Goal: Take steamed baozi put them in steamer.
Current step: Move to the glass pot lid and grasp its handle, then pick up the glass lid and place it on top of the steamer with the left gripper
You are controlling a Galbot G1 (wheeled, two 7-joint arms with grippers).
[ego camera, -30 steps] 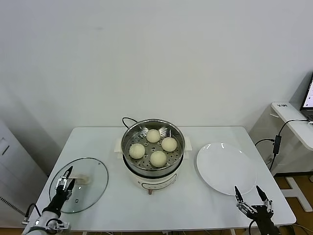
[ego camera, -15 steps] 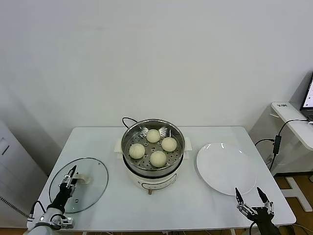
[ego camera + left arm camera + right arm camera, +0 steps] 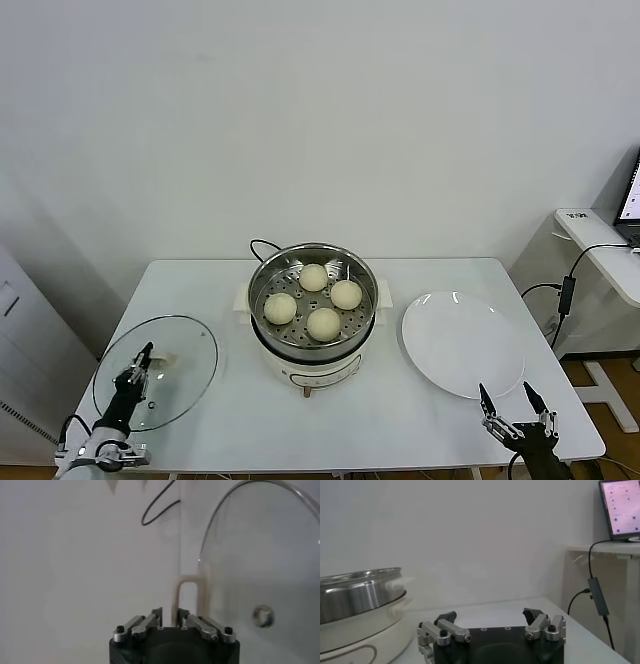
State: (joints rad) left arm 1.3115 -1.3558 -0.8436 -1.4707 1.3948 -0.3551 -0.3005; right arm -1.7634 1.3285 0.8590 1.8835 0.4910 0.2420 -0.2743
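The steamer, a shiny steel pot on a white base, stands mid-table with four cream-white baozi on its perforated tray. My left gripper is at the front left, shut on the cream handle of the round glass lid, which is slightly raised and tilted. In the left wrist view my left gripper has its jaws closed round that handle. My right gripper is open and empty at the front right edge; it also shows in the right wrist view.
A flat white plate lies right of the steamer with nothing on it. The steamer's black cord runs off behind it. A side desk with cables stands to the right. The steamer's side shows in the right wrist view.
My left gripper has closed on the lid's handle, and the lid has shifted a little left and up. The right gripper has barely moved.
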